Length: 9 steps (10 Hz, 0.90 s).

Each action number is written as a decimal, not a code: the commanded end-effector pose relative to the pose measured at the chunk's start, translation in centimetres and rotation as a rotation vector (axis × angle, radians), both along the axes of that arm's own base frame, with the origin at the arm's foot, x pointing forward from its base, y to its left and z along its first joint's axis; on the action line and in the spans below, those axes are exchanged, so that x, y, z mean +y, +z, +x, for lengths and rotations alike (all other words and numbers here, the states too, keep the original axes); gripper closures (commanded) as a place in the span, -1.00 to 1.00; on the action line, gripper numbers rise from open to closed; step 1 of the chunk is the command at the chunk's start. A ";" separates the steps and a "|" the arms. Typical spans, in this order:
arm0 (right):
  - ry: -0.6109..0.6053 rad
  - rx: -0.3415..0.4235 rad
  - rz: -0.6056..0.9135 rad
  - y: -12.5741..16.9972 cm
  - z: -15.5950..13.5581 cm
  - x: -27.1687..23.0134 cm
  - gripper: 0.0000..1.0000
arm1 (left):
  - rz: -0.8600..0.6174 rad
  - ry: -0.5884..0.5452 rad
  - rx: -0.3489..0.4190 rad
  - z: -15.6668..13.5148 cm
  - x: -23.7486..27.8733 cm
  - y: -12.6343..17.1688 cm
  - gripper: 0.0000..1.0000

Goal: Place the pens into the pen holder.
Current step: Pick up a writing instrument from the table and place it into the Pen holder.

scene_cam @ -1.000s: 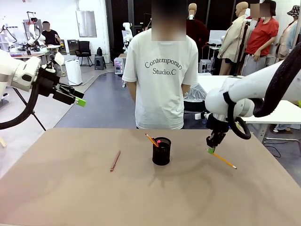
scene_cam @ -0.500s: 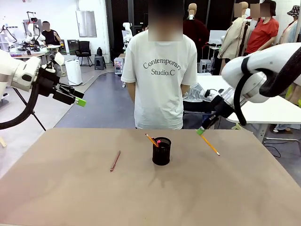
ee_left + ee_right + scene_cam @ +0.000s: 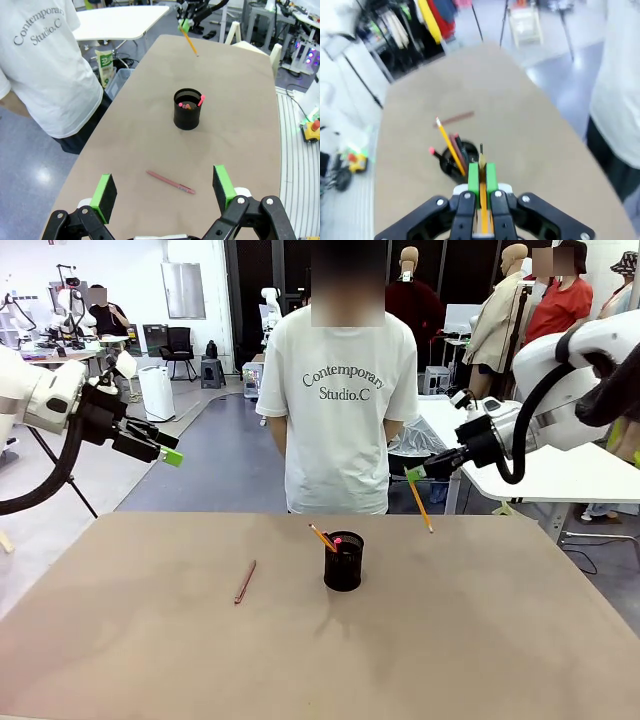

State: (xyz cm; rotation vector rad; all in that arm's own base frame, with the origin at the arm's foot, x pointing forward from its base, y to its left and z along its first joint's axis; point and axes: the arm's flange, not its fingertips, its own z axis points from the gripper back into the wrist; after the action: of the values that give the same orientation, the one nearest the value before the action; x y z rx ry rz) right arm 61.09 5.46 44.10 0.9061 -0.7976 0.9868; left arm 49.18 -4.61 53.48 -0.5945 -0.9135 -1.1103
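Yellow pencil point(image 3: 424, 505) hangs eraser-down and slightly tilted from the right gripper point(image 3: 415, 473), whose green pads are pressed together on its upper end. It is in the air over the far right part of the table point(image 3: 500, 640), apart from the black wire-mesh pen holder point(image 3: 343, 562) near the table's middle. The left gripper point(image 3: 165, 450) hovers off the table's left side, fingers spread wide with nothing between them.

Several things could go wrong from here, in my judgement. The pinch sits close to one end, so the long free part could swing or pivot between the pads during a quick move, and the eraser end would then miss the cup's mouth. An eraser end that lands on the solid rim could push over or slide such a light cup. The second pencil point(image 3: 322, 537) and a dark pen with a pink end point(image 3: 338, 540) already lean out of the holder. A crooked descent could knock them or jam against them. Letting go too high could bounce the pencil back out. A person point(image 3: 340, 390) stands at the far edge, near the gripper.

By count there is one pen holder, two yellow pencils, two pink-ended pens and one reddish-brown pen point(image 3: 245, 581). That last one lies flat on the table, left of the cup and not touching it. So at least three are in the cup, one is held and one is waiting. Whether a further reddish shaft stands inside the cup I cannot tell.
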 end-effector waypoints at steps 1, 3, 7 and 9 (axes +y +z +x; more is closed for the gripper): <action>0.029 -0.021 0.168 -0.2 -1.1 -1.1 1.00 | 0.001 0.001 -0.003 0.0 0.0 0.2 -1.00; 0.024 -0.076 0.235 0.1 -1.2 -2.3 1.00 | 0.001 0.001 -0.003 0.0 0.0 0.2 -1.00; -0.046 -0.064 0.244 1.1 -0.5 -4.4 1.00 | 0.001 0.001 -0.003 0.0 0.0 0.2 -1.00; -0.010 -0.084 0.247 1.2 -0.5 -4.2 1.00 | 0.001 0.001 -0.003 0.0 0.0 0.2 -1.00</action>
State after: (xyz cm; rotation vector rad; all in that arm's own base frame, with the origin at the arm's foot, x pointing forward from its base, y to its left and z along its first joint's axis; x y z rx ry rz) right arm 60.59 0.73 45.12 1.0699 -1.0102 0.9264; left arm 49.19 -4.61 53.48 -0.5944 -0.9135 -1.1102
